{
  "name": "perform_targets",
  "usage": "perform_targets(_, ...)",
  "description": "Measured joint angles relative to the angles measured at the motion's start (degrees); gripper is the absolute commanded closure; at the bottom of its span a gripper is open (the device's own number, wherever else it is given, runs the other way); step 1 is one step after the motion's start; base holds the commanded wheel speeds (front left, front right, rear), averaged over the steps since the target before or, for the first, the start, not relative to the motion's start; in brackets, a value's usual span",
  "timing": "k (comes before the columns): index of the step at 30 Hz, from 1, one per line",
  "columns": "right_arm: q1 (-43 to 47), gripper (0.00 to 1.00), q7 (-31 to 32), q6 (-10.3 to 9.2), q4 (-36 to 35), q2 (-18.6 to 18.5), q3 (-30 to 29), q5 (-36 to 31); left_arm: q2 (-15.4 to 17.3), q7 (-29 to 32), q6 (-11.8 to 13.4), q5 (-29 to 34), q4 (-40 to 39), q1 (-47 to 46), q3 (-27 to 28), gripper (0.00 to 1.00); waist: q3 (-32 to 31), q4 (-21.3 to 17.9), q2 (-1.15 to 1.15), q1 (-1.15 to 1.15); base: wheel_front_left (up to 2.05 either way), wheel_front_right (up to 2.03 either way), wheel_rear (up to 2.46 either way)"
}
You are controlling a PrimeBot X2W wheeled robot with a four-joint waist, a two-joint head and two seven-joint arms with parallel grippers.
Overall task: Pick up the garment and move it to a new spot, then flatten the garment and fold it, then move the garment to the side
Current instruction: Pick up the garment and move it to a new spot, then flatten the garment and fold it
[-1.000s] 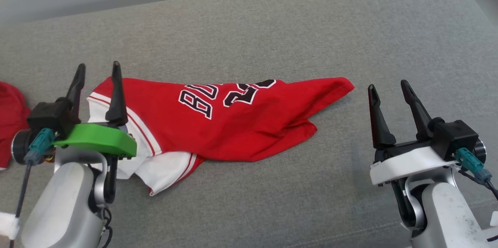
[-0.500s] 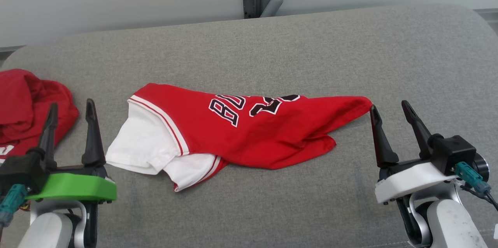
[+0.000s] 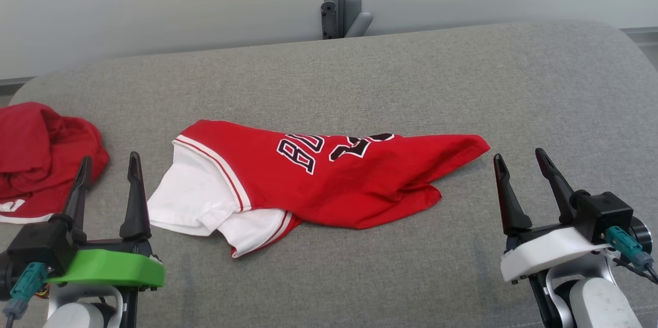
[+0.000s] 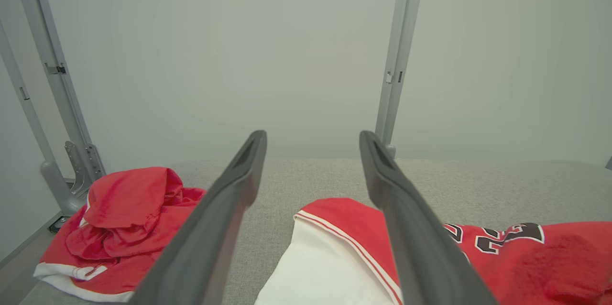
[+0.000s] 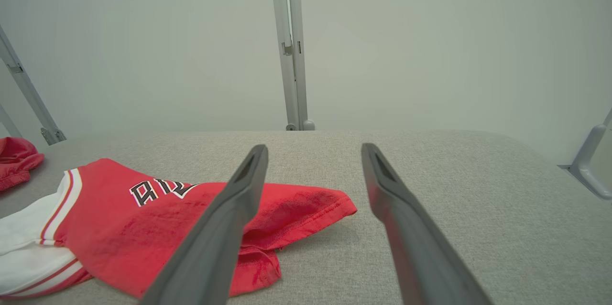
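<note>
Two red garments on one grey cushioned surface (image 3: 360, 76). Far left: one crumpled red heap (image 3: 41, 153) with white trim. One left tool (image 3: 110, 157): fingers spread wide, holding nothing, between the heap and the jersey. Centre: one garment (image 3: 329, 184), a red jersey with black-and-white lettering, partly folded over itself. Its long axis runs left to right, white end leftward, pointed red corner rightward. One right tool (image 3: 518, 153): wide, empty, just beside that corner.

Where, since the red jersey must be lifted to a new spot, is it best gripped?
Take the red jersey by its pointed right corner, approaching from the right with the open right pincer. That corner juts out thin, clear of the bunched folds, nearest that pincer.
</note>
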Motion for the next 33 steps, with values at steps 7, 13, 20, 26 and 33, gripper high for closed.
perform_targets(7, 0.01, 0.00, 0.01, 0.01, -0.19, 0.25, -0.05, 0.00, 0.09, 0.35, -0.12, -0.07, -0.51, 0.01, -0.57, 0.00, 0.15, -0.23, 0.00, 0.00, 0.00, 0.00, 0.00)
perform_targets(13, 0.02, 0.00, 0.02, 0.00, -0.18, 0.41, -0.10, 0.00, 0.10, 0.35, -0.45, -0.19, -0.48, 0.01, -1.04, 0.00, 0.07, -0.32, 0.00, 0.00, 0.00, 0.00, 0.00)
perform_targets(20, 0.02, 0.00, 0.02, 0.01, -0.13, 0.44, -0.16, 0.00, 0.09, 0.35, -0.60, -0.36, -0.47, 0.01, -1.55, 0.00, -0.08, -0.24, 0.00, 0.00, 0.00, 0.00, 0.00)
perform_targets(26, 0.02, 0.00, 0.02, 0.00, 0.00, 0.44, -0.45, 0.01, 0.08, 0.36, -0.65, -0.52, -0.45, -0.01, -1.93, 0.00, 0.12, -0.08, 0.00, 0.00, 0.00, 0.00, 0.00)
perform_targets(33, -0.77, 0.00, 1.02, 0.00, 2.52, -1.32, 1.22, 0.51, -0.71, 0.26, -1.44, -0.25, -0.87, -1.95, -3.20, 0.00, 1.52, 1.84, 0.00, 0.00, 0.00, 0.00, 0.00)
